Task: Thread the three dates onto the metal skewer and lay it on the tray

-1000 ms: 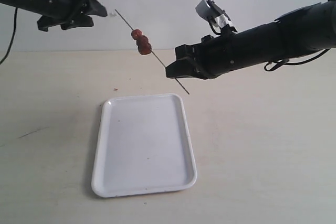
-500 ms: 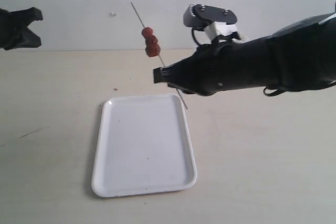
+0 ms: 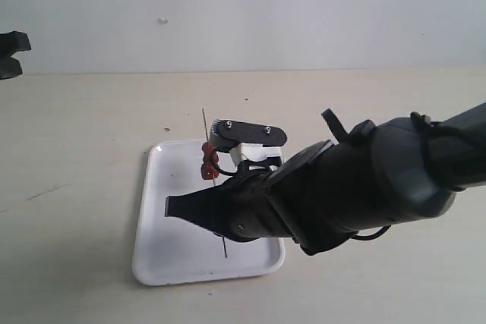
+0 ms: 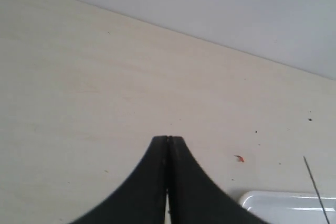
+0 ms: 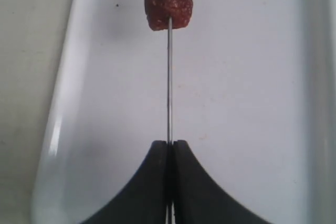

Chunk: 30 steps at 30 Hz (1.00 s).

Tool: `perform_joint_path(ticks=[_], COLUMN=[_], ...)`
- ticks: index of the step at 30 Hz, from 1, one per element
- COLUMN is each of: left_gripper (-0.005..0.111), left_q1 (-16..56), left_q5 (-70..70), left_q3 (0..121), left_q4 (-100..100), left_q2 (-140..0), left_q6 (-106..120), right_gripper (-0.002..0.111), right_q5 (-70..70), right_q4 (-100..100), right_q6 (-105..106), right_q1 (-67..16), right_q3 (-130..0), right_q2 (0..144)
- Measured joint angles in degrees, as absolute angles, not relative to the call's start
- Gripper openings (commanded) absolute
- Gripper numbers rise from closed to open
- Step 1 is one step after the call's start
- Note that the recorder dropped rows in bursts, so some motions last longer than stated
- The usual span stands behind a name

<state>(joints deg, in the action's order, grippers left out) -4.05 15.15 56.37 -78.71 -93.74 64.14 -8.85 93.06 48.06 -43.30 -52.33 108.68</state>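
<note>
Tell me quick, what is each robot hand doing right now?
Left gripper: jaws shut, holding nothing.
Right gripper: jaws shut on the skewer with the dates.

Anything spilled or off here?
One small reddish crumb lies on the table near a corner of the tray, possibly a date scrap. Otherwise fine: dates sit on the skewer, pinched by the right gripper over the tray.

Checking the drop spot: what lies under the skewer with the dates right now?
The tray: its white floor shows beneath the metal skewer and dates. The right gripper, shut on the skewer, hides the floor below itself.
</note>
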Motion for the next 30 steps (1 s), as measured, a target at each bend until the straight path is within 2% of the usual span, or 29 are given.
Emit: perform_joint_path(ticks=[11, 14, 22, 30], left_gripper=[0.000, 0.000, 0.000, 0.000], left_q1=[-4.0, -4.0, -4.0, -4.0], left_q5=[22.0, 22.9, 24.8, 31.8], left_q3=[55.8, 55.5, 55.5, 54.6], left_q4=[-89.0, -91.3, -93.0, -93.8], left_q2=[-93.7, -93.7, -93.7, -93.7], left_q6=[74.9, 77.0, 78.3, 79.3], right_gripper=[0.001, 0.007, 0.033, 0.036], right_q5=[-8.8, -8.8, -8.8, -8.7], right_q4=[93.1, 93.1, 93.1, 93.1], right_q6=[47.2, 47.0, 46.7, 46.7], right_q1=[-43.3, -43.3, -43.3, -43.3], right_q3=[-52.3, -52.3, -52.3, -52.3], right_q2=[111.0, 111.0, 111.0, 111.0])
